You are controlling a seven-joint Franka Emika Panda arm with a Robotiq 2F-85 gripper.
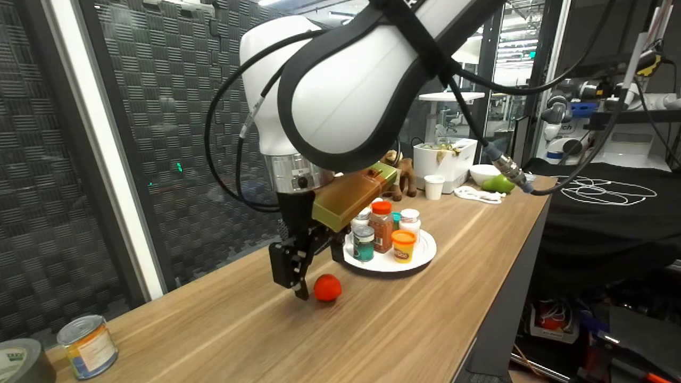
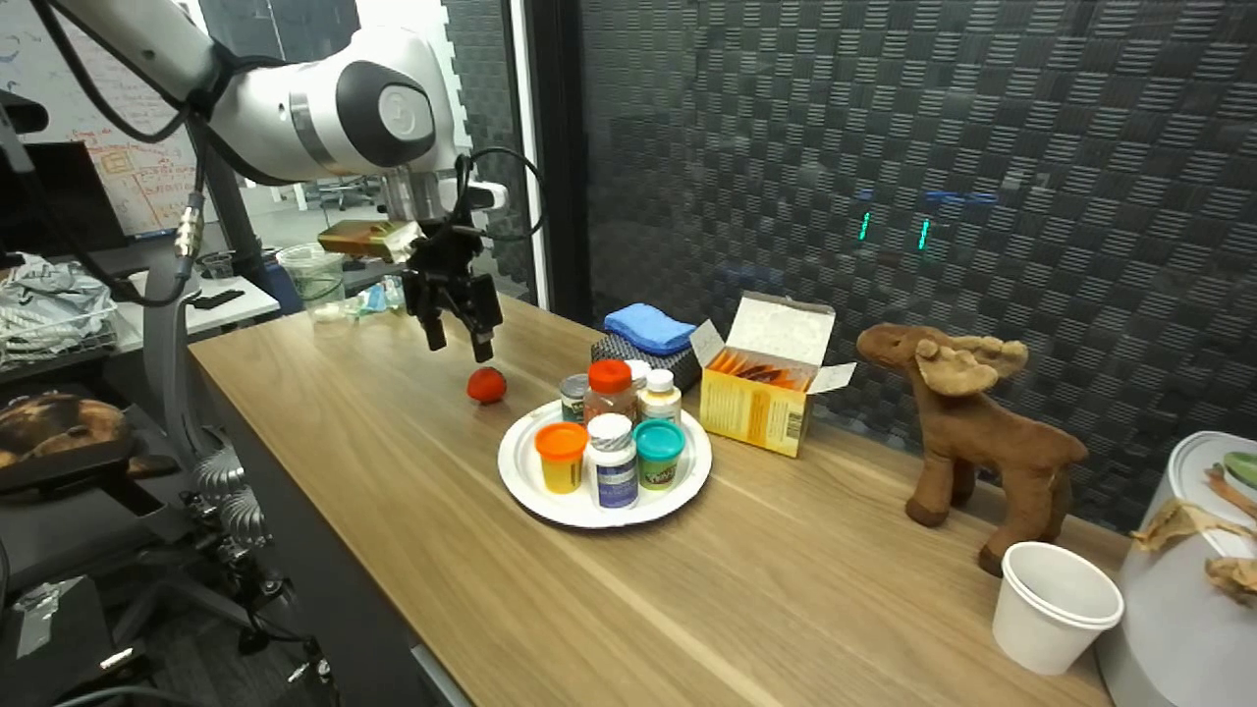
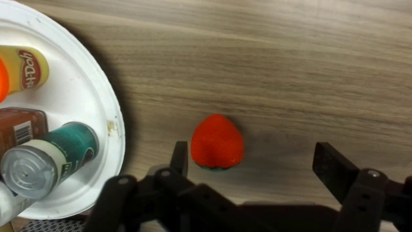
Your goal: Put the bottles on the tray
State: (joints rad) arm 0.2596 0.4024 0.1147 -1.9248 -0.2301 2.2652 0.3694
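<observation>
The round white tray [image 2: 523, 466] stands on the wooden table. On it, close together, are the red-lidded brown jar [image 1: 381, 230], the green-labelled jar [image 3: 74, 144], a white pill bottle [image 2: 616, 478] with a purple label and a yellow-labelled bottle [image 2: 659, 401]. An orange-lidded yellow tub [image 2: 562, 463] and a teal-lidded tub [image 2: 658, 460] share the tray. Another white lid is partly hidden behind the red one. Beside the tray, my gripper [image 3: 252, 154] points down, open, with nothing held. Below it a red strawberry-shaped object [image 3: 217, 141] lies on the table, nearer the tray-side finger.
A tin [image 1: 88, 348] and a roll of tape [image 1: 24, 361] sit at the table's far end from the tray. Behind the tray are an open yellow box [image 2: 754, 412] and a blue cloth [image 2: 648, 328]. A plush moose [image 2: 987, 432] and white cups [image 2: 1049, 611] stand further along.
</observation>
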